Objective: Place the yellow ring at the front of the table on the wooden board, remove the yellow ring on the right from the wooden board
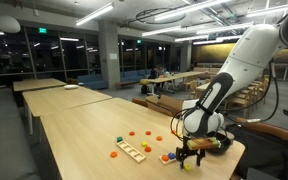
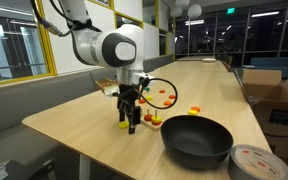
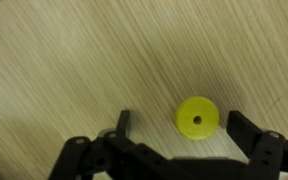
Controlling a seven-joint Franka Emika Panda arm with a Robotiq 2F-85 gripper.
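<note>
A flat yellow ring (image 3: 195, 118) with a small centre hole lies on the light-wood table (image 3: 74, 70). My gripper (image 3: 185, 122) hangs just above it, open. The ring sits between the two black fingers (image 3: 246, 124), nearer the right one, and touches neither. In both exterior views the gripper (image 1: 191, 155) (image 2: 130, 120) points straight down near the table's front end. The small wooden board (image 1: 170, 157) (image 2: 156, 122) with coloured rings stands right beside it. I can make out the yellow ring on the right of that board.
A paler flat board with slots (image 1: 131, 151) lies further in on the table. Loose orange and yellow rings (image 1: 147, 146) (image 2: 167, 95) are scattered around it. A large black bowl (image 2: 197, 140) stands near the table's end, with a roll of grey tape beside it.
</note>
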